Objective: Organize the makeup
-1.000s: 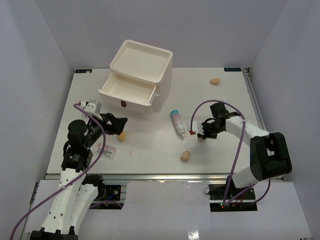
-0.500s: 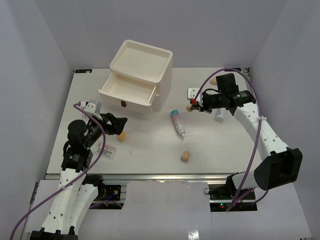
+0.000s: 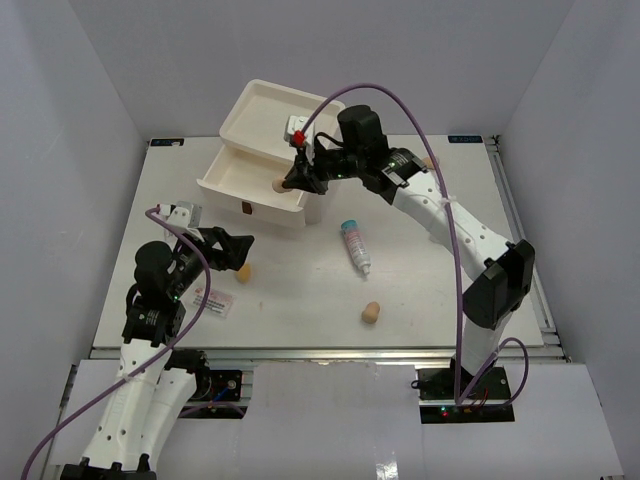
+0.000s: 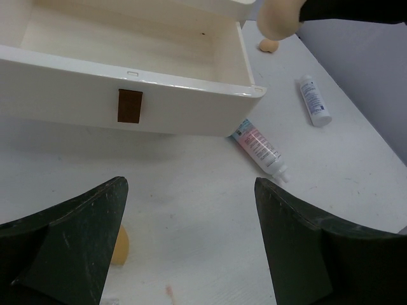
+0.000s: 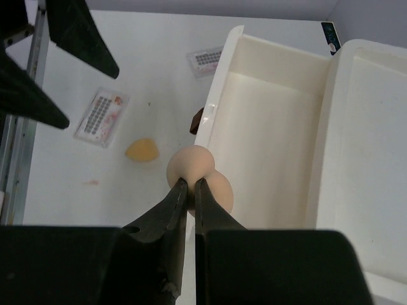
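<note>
Down at the near edge of the counter (image 3: 300, 290), the flat packet (image 3: 213, 300) with red print lies well out in front of the chest (image 3: 262, 128), off to its left. A loose sponge (image 3: 371, 313) sits just as far forward, out to the chest's front right.

One step closer to the chest, the left gripper (image 3: 243, 250) hovers well above the counter with its fingers (image 4: 82, 241) spread wide and nothing between them. A second sponge (image 3: 243, 271) rests on the counter below them, apart from both.

Next, the pink-labelled tube (image 3: 354, 245) lies flat in front of the chest's right corner, cap pointing away from it. The plain tube (image 4: 315, 101) lies farther right of the chest.

Now the chest itself: its drawer (image 3: 245, 195) is pulled out and the top tray (image 3: 270, 110) faces up. The right gripper (image 5: 191, 190) reaches over the drawer, its fingers pressed together on a held sponge (image 5: 198, 175), pinching it at the waist above the drawer's front right part, clear of the rim.

Farthest back, a far sponge (image 4: 268, 45) lies on the counter, right of the chest.
</note>
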`<state>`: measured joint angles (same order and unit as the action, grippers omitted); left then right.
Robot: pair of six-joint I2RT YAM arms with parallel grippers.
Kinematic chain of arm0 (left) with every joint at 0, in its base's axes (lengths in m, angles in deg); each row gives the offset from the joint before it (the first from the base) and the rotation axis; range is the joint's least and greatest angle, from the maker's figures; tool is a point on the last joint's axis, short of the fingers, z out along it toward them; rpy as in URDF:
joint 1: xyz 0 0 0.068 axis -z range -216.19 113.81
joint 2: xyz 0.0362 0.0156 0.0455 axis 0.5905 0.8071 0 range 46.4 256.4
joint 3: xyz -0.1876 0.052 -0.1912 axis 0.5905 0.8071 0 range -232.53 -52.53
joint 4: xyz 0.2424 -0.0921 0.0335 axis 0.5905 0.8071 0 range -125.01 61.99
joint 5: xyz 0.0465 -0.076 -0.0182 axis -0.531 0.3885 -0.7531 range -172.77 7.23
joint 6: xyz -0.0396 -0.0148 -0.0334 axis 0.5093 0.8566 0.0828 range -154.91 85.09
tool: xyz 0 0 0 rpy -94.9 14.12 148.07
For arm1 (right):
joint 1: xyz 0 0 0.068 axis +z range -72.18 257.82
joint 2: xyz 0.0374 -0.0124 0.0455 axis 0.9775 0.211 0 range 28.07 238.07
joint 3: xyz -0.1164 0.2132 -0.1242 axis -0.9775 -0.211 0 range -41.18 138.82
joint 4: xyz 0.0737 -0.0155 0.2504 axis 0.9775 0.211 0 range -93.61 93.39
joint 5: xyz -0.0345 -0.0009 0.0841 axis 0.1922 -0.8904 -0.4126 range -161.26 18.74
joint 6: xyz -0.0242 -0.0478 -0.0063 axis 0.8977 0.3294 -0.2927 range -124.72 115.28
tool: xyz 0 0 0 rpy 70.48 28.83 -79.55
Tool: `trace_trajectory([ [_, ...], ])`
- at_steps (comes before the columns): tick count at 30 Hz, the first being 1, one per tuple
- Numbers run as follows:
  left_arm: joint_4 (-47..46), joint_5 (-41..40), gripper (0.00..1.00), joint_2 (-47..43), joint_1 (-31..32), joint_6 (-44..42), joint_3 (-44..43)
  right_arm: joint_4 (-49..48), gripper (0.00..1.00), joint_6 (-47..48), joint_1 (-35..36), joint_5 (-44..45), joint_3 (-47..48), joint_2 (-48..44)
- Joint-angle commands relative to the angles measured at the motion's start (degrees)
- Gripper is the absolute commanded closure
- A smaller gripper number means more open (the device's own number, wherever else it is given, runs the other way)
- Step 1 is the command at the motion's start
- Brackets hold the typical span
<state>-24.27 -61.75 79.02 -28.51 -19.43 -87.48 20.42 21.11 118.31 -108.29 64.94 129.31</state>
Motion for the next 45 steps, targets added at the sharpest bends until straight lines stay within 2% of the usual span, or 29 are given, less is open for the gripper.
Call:
trace_trajectory([
  [1, -0.8, -0.9, 0.08, -0.7, 0.3, -0.3, 0.7, -7.8, 0.92, -13.8, 2.3, 11.4, 4.6, 3.8],
  [3, -0.8, -1.0, 0.08, -0.7, 0.3, -0.3, 0.8, -8.5, 0.90, -15.2, 2.6, 16.6, 4.7, 5.0],
  [6, -1.0, -1.1, 0.08, -0.7, 0.3, -0.1, 0.9, -8.9, 0.78, -15.0, 2.5, 19.4, 4.3, 6.0],
  [7, -1.0, -1.1, 0.08, -0.7, 0.3, -0.1, 0.9, -8.9, 0.68, -14.7, 2.6, 19.5, 3.8, 6.2],
  [13, -0.8, -0.8, 0.08, -0.5, 0.3, 0.6, 1.1, -9.2, 0.33, -13.7, 2.6, 20.2, 2.4, 5.9],
  [18, 0.2, -0.4, 0.10, 0.1, 0.5, 2.6, 1.3, -8.4, 0.24, -12.2, 2.5, 16.9, 1.4, 2.3],
  [21, 1.7, -0.9, 0.13, 1.1, 0.5, 4.7, 0.8, -4.4, 0.21, -7.9, 1.9, 10.1, 1.3, -1.0],
  [23, 5.1, -2.2, 0.23, 4.4, 0.6, 7.7, -0.8, -0.1, 0.21, -1.2, 0.0, -2.4, -0.9, -5.3],
  [26, 9.3, -3.9, 0.35, 8.3, 0.6, 10.3, -2.1, 1.8, 0.22, 3.0, -2.3, -8.9, -7.3, -11.4],
  [30, 12.7, -6.6, 0.37, 12.9, 0.6, 11.5, -2.5, 1.3, 0.23, 6.0, -7.9, -13.4, -19.9, -20.1],
  [36, 16.9, -10.9, 0.34, 22.0, 2.3, 12.6, -3.8, -3.0, 0.24, 5.9, -19.8, -20.5, -38.7, -30.2],
  [40, 17.9, -17.7, 0.31, 25.3, 4.3, 14.6, -4.1, -8.6, 0.24, 4.1, -26.8, -24.9, -47.4, -36.4],
  [42, 17.9, -19.5, 0.31, 26.4, 4.5, 15.1, -4.1, -13.7, 0.23, 0.1, -30.5, -28.2, -53.6, -38.8],
  [45, 17.8, -23.0, 0.31, 29.4, 5.1, 16.7, -4.4, -15.8, 0.23, -0.8, -34.9, -30.4, -56.4, -40.9],
])
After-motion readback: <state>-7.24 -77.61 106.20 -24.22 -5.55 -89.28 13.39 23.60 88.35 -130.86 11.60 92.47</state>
